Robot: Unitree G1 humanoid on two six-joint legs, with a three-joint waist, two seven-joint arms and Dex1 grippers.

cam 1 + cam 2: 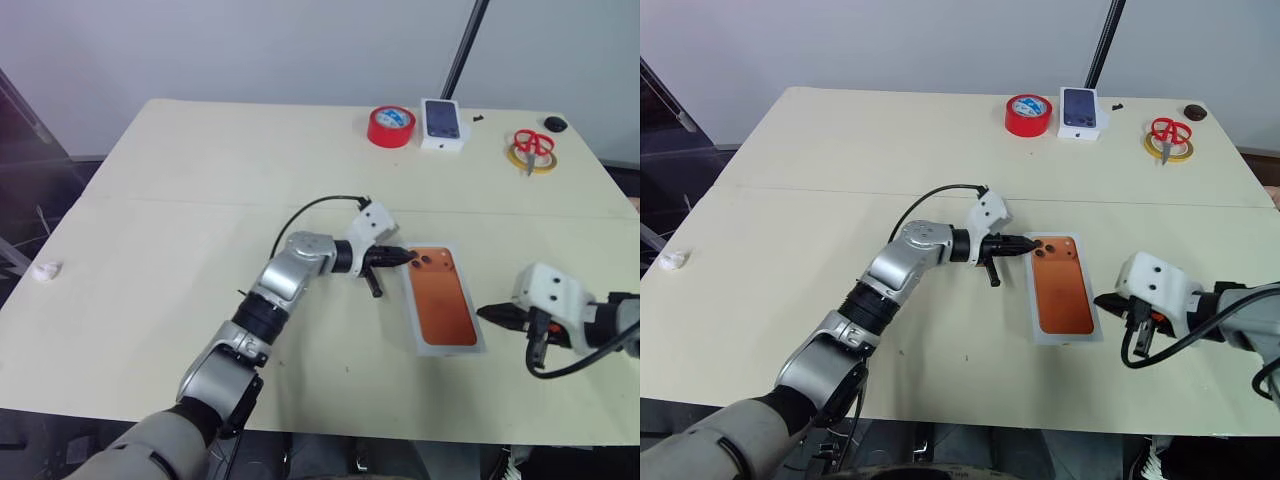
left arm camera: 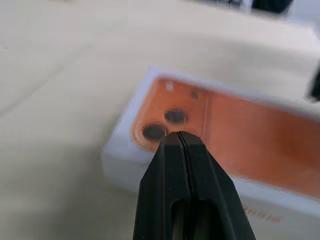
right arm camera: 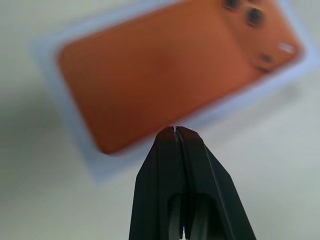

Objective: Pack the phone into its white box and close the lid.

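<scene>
The copper-orange phone (image 1: 440,295) is a picture on the lid of the closed white box (image 1: 452,348), right of the table's middle, its lenses at the far end. My left gripper (image 1: 405,256) is shut and empty. Its tip sits at the phone's lens corner (image 2: 165,125), just over the box's rim; I cannot tell whether it touches. My right gripper (image 1: 487,313) is also shut and empty. It hovers just off the box's near right side, pointing at the phone's lower end (image 3: 150,80). The lid is on the box.
At the table's far edge stand a red tape roll (image 1: 391,126), a small white box with a dark phone picture (image 1: 444,124), and red scissors on a yellow tape ring (image 1: 533,150). A black cable (image 1: 305,208) loops above my left wrist.
</scene>
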